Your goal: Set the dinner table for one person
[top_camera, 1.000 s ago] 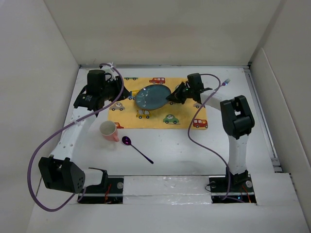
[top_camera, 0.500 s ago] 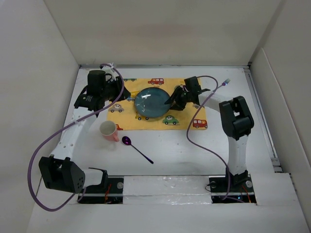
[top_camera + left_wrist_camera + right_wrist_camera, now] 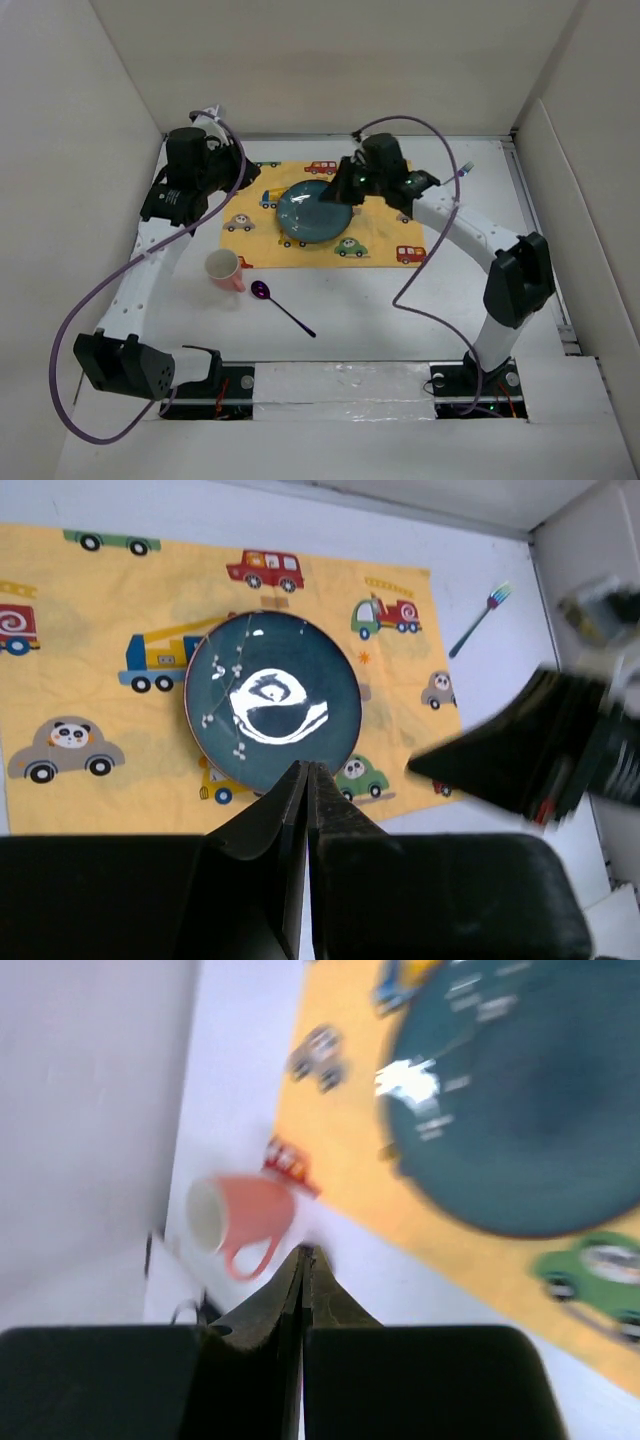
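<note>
The white dinner table (image 3: 400, 310) carries a yellow car-print placemat (image 3: 390, 235). A teal plate (image 3: 314, 211) lies flat at its middle. It also shows in the left wrist view (image 3: 272, 700) and, blurred, in the right wrist view (image 3: 530, 1110). A pink mug (image 3: 224, 270) and a purple spoon (image 3: 281, 306) lie on the table in front of the mat. My left gripper (image 3: 232, 178) is shut and empty, held high left of the plate. My right gripper (image 3: 338, 190) is shut and empty over the plate's far right rim.
A fork (image 3: 466, 170) lies on the table at the far right, beyond the mat; it also shows in the left wrist view (image 3: 480, 618). White walls enclose the table on three sides. The right arm's cable arcs over the mat's right end.
The plate was tilted in my right gripper; it now lies flat on the placemat. My right gripper has let it go and swung left and up. My left gripper has drawn back a little.
</note>
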`<state>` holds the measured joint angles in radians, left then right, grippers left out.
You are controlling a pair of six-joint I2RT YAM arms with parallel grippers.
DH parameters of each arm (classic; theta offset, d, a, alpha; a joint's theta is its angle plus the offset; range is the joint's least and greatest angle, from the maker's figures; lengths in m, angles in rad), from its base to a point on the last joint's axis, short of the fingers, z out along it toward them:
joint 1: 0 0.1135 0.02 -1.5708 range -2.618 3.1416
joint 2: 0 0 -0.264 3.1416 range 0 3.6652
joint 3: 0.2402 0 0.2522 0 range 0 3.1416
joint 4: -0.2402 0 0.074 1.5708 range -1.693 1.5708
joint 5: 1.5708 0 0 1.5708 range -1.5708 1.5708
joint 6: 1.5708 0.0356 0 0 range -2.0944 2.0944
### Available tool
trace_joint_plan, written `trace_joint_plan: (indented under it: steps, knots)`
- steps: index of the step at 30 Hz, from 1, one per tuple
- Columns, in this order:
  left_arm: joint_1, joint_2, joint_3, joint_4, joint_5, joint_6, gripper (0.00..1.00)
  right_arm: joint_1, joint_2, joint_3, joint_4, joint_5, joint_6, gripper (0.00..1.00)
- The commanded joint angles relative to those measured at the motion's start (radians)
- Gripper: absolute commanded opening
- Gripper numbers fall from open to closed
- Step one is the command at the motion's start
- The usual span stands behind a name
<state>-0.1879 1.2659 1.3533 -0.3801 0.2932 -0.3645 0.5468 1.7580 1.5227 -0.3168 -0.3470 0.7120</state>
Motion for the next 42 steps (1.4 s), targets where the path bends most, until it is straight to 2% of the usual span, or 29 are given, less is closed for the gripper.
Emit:
trace_joint_plan:
  steps: [1,4,5,8,12,14,21,26,28,31,32,34,35,37,38,42]
  knots:
    - [-0.001,-0.052,0.070,0.029,-0.073,-0.057,0.00,0.218,-0.029,0.024,0.047,-0.011,-0.098,0.00]
    - [-0.001,-0.079,0.107,0.003,-0.155,-0.063,0.00,0.348,-0.014,0.028,0.073,0.058,-0.153,0.34]
    - [-0.001,-0.089,0.112,0.001,-0.170,-0.062,0.00,0.373,-0.003,0.033,0.073,0.075,-0.169,0.53]
    - [-0.001,-0.155,0.118,0.024,-0.210,-0.057,0.00,0.461,0.050,0.057,0.090,0.123,-0.220,0.69]
    - [-0.001,-0.268,0.119,0.000,-0.282,-0.085,0.00,0.542,0.135,0.108,0.132,0.198,-0.270,0.72]
    - [-0.011,-0.328,0.060,0.007,-0.327,-0.097,0.00,0.574,0.199,0.126,0.165,0.245,-0.282,0.73]
    - [-0.021,-0.445,0.030,-0.054,-0.382,-0.132,0.00,0.585,0.349,0.241,0.127,0.298,-0.302,0.73]
    - [-0.021,-0.464,0.073,-0.157,-0.427,-0.148,0.00,0.630,0.443,0.349,0.113,0.341,-0.312,0.71]
    - [-0.031,-0.470,0.070,-0.175,-0.425,-0.160,0.00,0.639,0.486,0.381,0.093,0.405,-0.307,0.70]
    - [-0.050,-0.471,0.067,-0.204,-0.425,-0.157,0.00,0.648,0.515,0.416,0.096,0.450,-0.298,0.61]
    - [-0.050,-0.471,0.066,-0.207,-0.427,-0.159,0.00,0.648,0.532,0.431,0.094,0.462,-0.298,0.50]
    - [-0.050,-0.484,0.060,-0.215,-0.430,-0.157,0.00,0.648,0.543,0.445,0.099,0.477,-0.286,0.40]
    - [-0.050,-0.485,0.058,-0.215,-0.430,-0.157,0.00,0.648,0.552,0.465,0.088,0.488,-0.283,0.19]
    - [-0.061,-0.488,0.058,-0.221,-0.443,-0.156,0.00,0.648,0.549,0.478,0.079,0.512,-0.263,0.05]
    - [-0.061,-0.490,0.061,-0.224,-0.448,-0.156,0.00,0.648,0.540,0.473,0.084,0.531,-0.258,0.00]
    - [-0.070,-0.485,0.069,-0.224,-0.474,-0.140,0.00,0.648,0.401,0.407,0.172,0.557,-0.243,0.00]
